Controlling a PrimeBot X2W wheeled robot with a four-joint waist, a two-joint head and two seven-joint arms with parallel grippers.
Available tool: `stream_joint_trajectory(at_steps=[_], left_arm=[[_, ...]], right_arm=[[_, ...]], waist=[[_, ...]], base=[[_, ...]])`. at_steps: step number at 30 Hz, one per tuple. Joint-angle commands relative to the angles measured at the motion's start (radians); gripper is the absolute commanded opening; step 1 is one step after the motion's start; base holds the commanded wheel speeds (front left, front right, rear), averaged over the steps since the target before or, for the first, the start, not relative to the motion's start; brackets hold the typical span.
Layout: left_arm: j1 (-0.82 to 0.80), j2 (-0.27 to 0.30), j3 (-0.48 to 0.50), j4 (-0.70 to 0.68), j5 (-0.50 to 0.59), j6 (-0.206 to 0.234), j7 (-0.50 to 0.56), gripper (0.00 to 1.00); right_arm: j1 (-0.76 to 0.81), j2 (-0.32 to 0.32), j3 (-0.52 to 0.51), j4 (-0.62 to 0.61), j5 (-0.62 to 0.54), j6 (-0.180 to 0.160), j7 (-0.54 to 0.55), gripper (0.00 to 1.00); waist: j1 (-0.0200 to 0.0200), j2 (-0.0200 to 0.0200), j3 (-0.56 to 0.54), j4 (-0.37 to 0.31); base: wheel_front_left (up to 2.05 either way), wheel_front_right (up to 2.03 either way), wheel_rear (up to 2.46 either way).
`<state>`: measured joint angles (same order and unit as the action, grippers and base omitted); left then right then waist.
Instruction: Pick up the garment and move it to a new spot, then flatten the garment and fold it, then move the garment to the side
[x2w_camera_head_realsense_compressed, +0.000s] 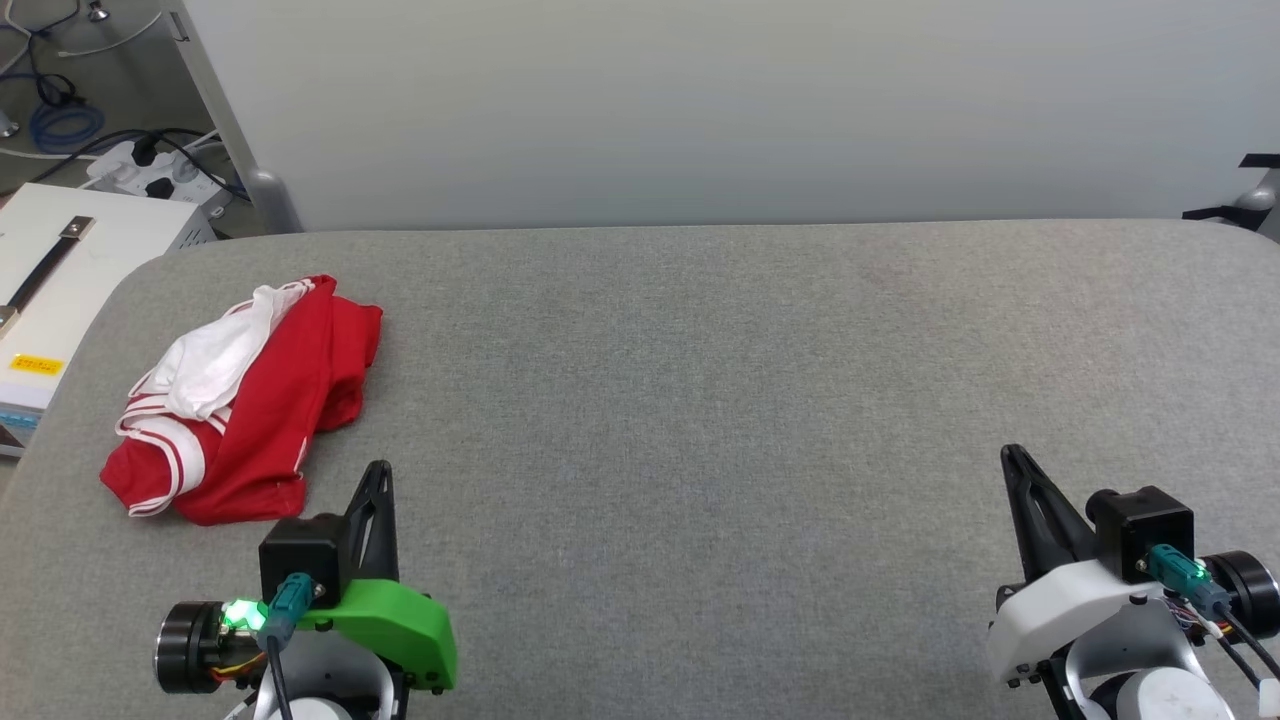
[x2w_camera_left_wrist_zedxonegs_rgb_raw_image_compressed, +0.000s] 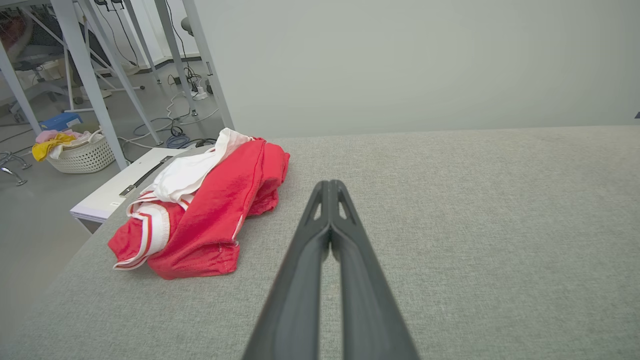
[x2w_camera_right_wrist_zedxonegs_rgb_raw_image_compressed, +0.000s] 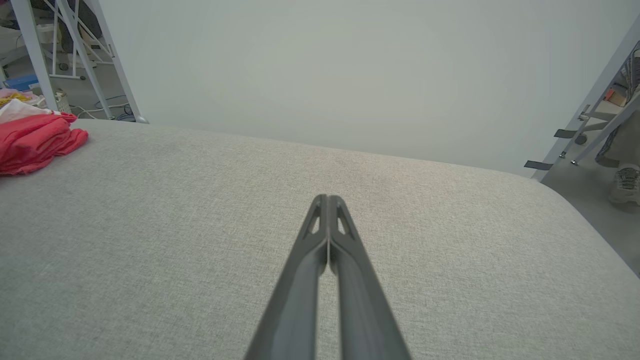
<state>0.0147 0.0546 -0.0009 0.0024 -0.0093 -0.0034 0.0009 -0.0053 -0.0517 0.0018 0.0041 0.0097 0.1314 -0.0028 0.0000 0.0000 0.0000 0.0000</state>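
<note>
The garment (x2w_camera_head_realsense_compressed: 250, 400) is lying bunched by the left edge of the surface (x2w_camera_head_realsense_compressed: 700, 400), with no step done yet. The left gripper (x2w_camera_head_realsense_compressed: 380, 468) and right gripper (x2w_camera_head_realsense_compressed: 1008, 452) are pressing their fingers together, empty.

Grey fabric tabletop (x2w_camera_head_realsense_compressed: 700, 400) w/ rounded corners, plain pale wall (x2w_camera_head_realsense_compressed: 700, 100) right behind. Left side – grey floor (x2w_camera_left_wrist_zedxonegs_rgb_raw_image_compressed: 30, 235) w/ cables, power strip (x2w_camera_head_realsense_compressed: 150, 172), white box (x2w_camera_head_realsense_compressed: 90, 250), white frame legs (x2w_camera_left_wrist_zedxonegs_rgb_raw_image_compressed: 90, 80), laundry basket (x2w_camera_left_wrist_zedxonegs_rgb_raw_image_compressed: 82, 154).

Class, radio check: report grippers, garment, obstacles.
Left gripper, right gripper shut, empty. Crumpled red-and-white fabric garment untouched on grey padded table. Nothing blocking it.
</note>
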Motion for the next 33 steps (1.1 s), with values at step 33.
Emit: stream_joint_trajectory(at_steps=[33], left_arm=[[-0.015, -0.004, 0.001, -0.002, 0.009, 0.003, -0.001, 0.00]], right_arm=[[0.005, 0.001, -0.002, -0.004, -0.010, -0.001, 0.003, 0.00]], waist=[[0.0000, 0.0000, 0.000, 0.000]], base=[[0.00, 0.00, 0.00]])
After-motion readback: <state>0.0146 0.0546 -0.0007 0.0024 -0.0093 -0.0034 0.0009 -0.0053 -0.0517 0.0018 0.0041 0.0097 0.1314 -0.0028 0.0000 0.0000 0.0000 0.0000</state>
